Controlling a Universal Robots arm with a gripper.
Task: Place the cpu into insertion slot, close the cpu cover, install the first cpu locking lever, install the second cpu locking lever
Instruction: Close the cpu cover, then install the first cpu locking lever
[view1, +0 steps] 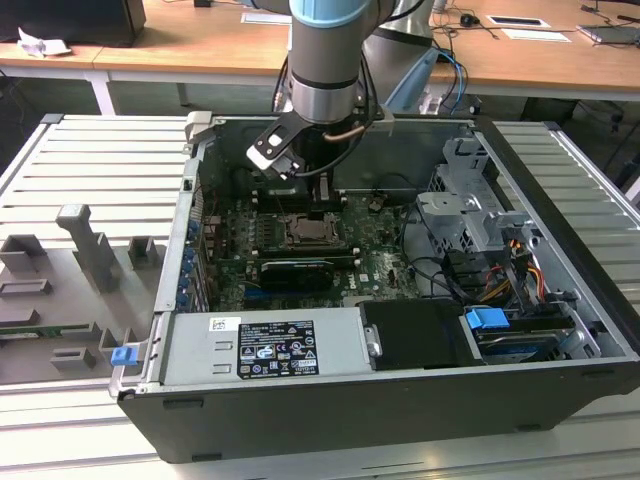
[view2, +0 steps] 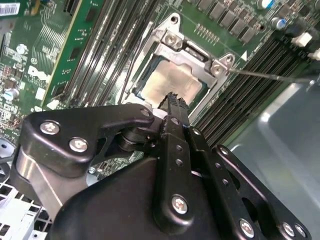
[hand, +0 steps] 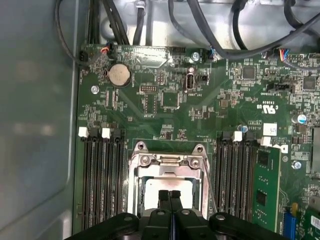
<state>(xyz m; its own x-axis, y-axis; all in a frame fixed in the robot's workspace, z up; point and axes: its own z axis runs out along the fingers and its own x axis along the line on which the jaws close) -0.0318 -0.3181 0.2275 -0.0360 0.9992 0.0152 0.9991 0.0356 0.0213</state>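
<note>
Currently the gripper (view1: 322, 200) hangs from the arm inside the open PC case (view1: 400, 420), right over the insertion slot (view1: 309, 233) near the middle of the green board (hand: 200, 105). Both wrist views show the black fingers (hand: 163, 196) pressed together w/ nothing between them, tips (view2: 175, 97) over the cpu (view2: 165, 80); can't tell if they actually touch its face. The cpu (hand: 150, 192) sits flat in the slot, pale metal face up. The cpu cover (hand: 133, 187) lies down around it as a silvery frame, chip face showing thru the window; in the second wrist view its edge (view2: 210, 87) runs just beside the fingertip. A thin wire locking lever (view2: 270, 75) sticks out past a cover corner, away from the socket, and in the first wrist view a wire lever (hand: 209, 187) runs along the cover's side; can't tell whether either is hooked. Long black memory slots (hand: 102, 180) flank the socket on both sides, a round coin cell (hand: 120, 75) sits further up the board. In the exterior view the grey power supply (view1: 260, 345) fills the near side of the case, and a grey fixture tray (view1: 90, 250) lies on the exterior view's left, outside the case.
</note>
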